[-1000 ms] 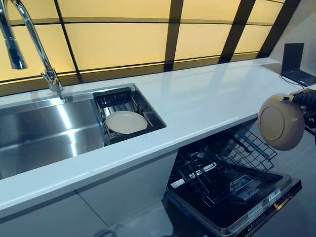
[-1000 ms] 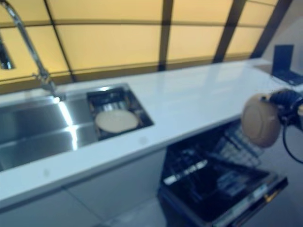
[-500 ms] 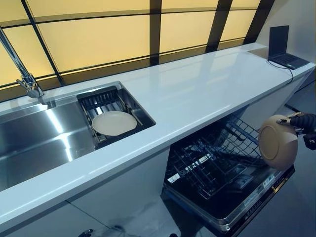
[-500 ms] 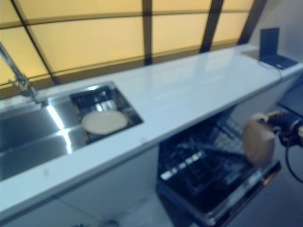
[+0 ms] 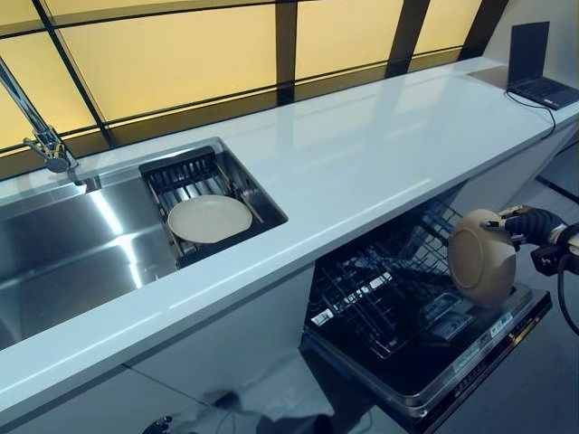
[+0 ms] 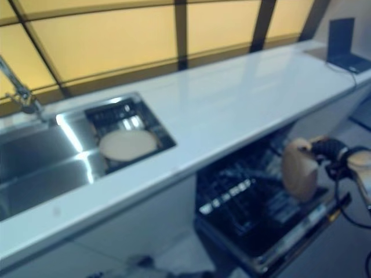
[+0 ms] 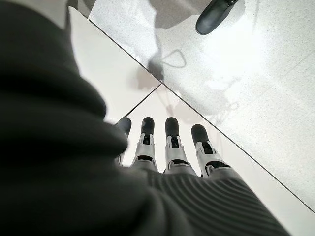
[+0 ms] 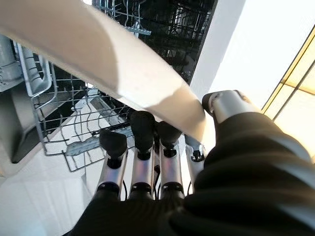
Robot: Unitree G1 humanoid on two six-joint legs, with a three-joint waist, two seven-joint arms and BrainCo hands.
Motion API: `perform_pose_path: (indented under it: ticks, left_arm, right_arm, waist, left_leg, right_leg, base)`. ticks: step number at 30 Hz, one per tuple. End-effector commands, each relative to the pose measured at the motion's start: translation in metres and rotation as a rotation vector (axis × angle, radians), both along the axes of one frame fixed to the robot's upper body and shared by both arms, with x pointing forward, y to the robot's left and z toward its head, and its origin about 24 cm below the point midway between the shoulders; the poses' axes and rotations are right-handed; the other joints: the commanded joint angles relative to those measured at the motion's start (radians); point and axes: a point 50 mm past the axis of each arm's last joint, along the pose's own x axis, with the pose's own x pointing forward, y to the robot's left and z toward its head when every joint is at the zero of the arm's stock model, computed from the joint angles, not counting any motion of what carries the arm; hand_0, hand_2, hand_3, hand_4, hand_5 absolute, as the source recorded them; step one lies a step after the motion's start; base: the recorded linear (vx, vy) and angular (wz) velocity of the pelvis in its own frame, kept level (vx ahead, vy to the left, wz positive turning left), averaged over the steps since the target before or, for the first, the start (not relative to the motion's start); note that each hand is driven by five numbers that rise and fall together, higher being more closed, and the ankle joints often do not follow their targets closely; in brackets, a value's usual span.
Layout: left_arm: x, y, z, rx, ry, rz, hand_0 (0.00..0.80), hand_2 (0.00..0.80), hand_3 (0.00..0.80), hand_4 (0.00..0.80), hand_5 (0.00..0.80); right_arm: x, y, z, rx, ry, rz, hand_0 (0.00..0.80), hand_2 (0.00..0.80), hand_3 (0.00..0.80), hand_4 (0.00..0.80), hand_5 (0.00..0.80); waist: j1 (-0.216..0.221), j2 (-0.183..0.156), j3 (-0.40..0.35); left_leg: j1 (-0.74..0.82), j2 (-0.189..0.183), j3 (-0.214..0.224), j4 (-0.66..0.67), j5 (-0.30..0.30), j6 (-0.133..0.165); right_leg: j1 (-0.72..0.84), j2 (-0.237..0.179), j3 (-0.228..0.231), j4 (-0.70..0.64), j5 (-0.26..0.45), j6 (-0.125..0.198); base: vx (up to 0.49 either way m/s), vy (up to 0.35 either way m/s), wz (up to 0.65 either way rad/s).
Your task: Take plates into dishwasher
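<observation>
My right hand (image 5: 534,223) pinches a beige plate (image 5: 482,258) by its rim, held on edge over the pulled-out wire rack (image 5: 398,289) of the open dishwasher (image 5: 434,362). The right wrist view has the plate (image 8: 98,54) between my thumb (image 8: 229,104) and fingers (image 8: 142,147), the rack (image 8: 64,118) below. A second beige plate (image 5: 209,218) lies on a black drainer in the sink (image 5: 81,244). My left hand (image 7: 167,157) hangs with straight fingers over the floor, seen in its wrist view and just barely at the bottom edge of the left eye view.
A white counter (image 5: 362,163) runs over the dishwasher. A laptop (image 5: 536,68) sits at its far right end. A tap (image 5: 36,127) stands behind the sink. Someone's dark shoe (image 7: 214,14) is on the floor near my left hand.
My right hand has carried the plate down and leftward, from counter height to just above the dishwasher rack. The camera has shifted too. The sink plate has stayed put.
</observation>
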Motion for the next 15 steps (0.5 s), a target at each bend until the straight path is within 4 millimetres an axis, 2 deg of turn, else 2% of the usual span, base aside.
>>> perform_pose_path:
  ticks: [1,10,15]
  left_arm:
    - [0.014,0.009,0.007,0.032,-0.041,0.002,0.000,0.000,0.000,0.000,0.000]
    - [0.014,0.009,0.007,0.035,-0.048,0.004,0.000,0.000,0.000,0.000,0.000]
    - [0.018,0.008,0.008,0.036,-0.061,-0.004,0.000,0.000,0.000,0.000,0.000]
  right_arm:
    - [0.010,0.011,0.021,-0.052,-0.123,0.057,0.800,0.800,0.800,0.800,0.800]
    - [0.013,0.026,0.018,-0.214,-0.098,0.160,0.800,0.800,0.800,0.800,0.800]
    - [0.015,0.026,0.014,-0.207,-0.080,0.165,0.800,0.800,0.800,0.800,0.800]
  waist:
    - [0.028,-0.031,0.021]
    - [0.043,-0.036,0.034]
    - [0.049,-0.035,0.048]
  left_leg:
    - [0.027,-0.030,-0.062,-0.001,-0.108,0.069]
    - [0.012,-0.032,-0.063,-0.001,-0.095,0.071]
    - [0.010,-0.031,-0.073,-0.001,-0.093,0.071]
  right_leg:
    - [0.078,-0.025,-0.062,0.004,-0.115,0.074]
    - [0.068,-0.026,-0.067,0.004,-0.110,0.067]
    - [0.069,-0.027,-0.075,0.004,-0.111,0.067]
  base:
    - [0.000,0.000,0.00]
    - [-0.011,-0.008,0.00]
    - [-0.004,-0.006,0.00]
